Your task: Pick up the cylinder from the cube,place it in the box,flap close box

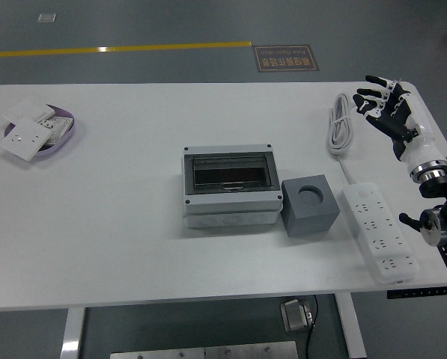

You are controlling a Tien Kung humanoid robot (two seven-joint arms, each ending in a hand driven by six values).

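Over table's far-right edge, right hand [391,112] hovers, fingers [374,96] spread, holding nothing. Cube [310,205] sits mid-table, just right of the closed grey box [229,187], well apart from the hand. Cylinder: only a round recess visible in cube top, can't tell.

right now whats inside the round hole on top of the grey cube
The grey cube has a round recess on top with nothing in it.
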